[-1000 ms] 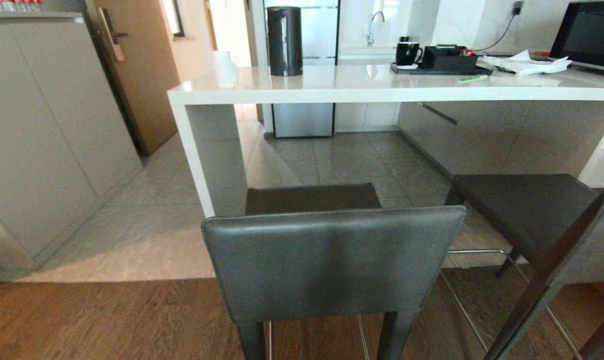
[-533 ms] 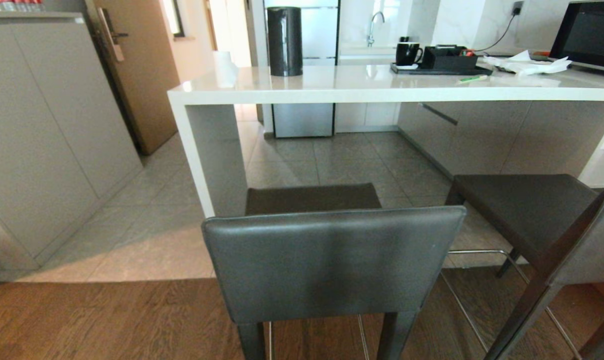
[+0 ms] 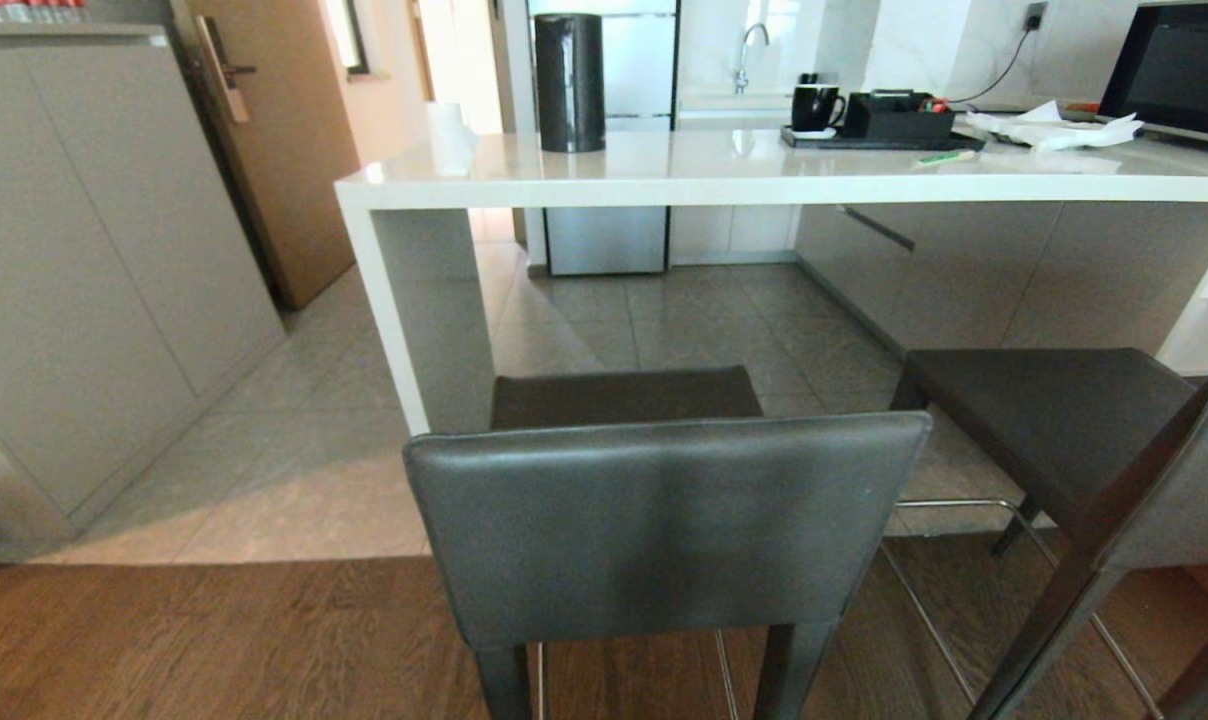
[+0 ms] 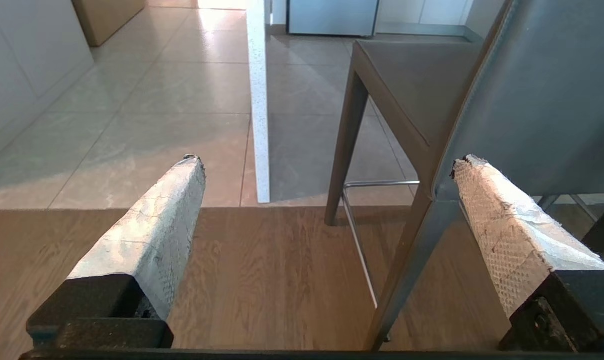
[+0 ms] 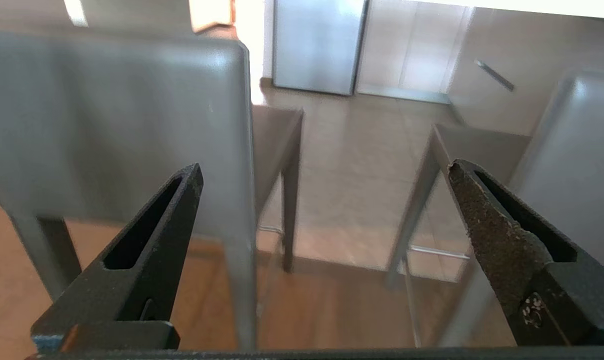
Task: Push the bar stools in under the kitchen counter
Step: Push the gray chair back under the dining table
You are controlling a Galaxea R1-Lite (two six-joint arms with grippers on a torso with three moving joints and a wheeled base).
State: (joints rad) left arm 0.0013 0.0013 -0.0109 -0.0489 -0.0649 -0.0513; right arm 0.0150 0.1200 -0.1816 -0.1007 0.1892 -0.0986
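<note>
— Where are your jaws?

— Both released: left gripper [image 4: 327, 162] beside the near stool [image 3: 664, 520], right gripper [image 5: 324, 172] behind both stools; nothing held.

— How will it handle?

— Stiff frame, padded backrest [image 3: 664, 525], likely heavy enough to drag; I'd press flat, mid-backrest; the second stool [image 3: 1064, 430] stands right; the desk [image 3: 764, 180] lies beyond, neither stool under it.

Right stool [image 3: 1084, 450] cropped, legs perhaps hidden
</note>
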